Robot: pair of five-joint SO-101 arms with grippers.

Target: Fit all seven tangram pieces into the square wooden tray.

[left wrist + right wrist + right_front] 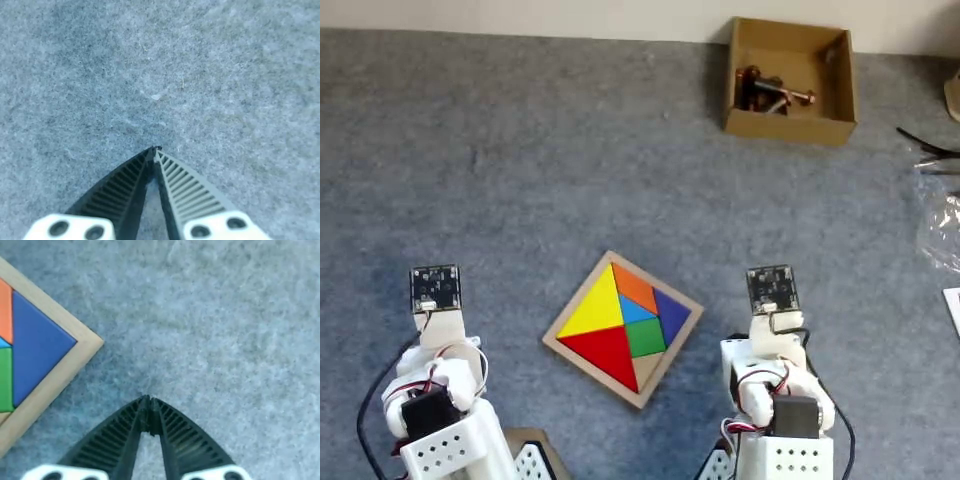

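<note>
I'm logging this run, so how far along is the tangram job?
Done: the tray holds yellow, red, orange, light blue, dark blue and green pieces, plus a tan triangle that looks like the seventh, filling the square. In hand: nothing; the left end effector and right end effector are shut and empty over the grey mat. Left: apparently nothing to place.
</note>
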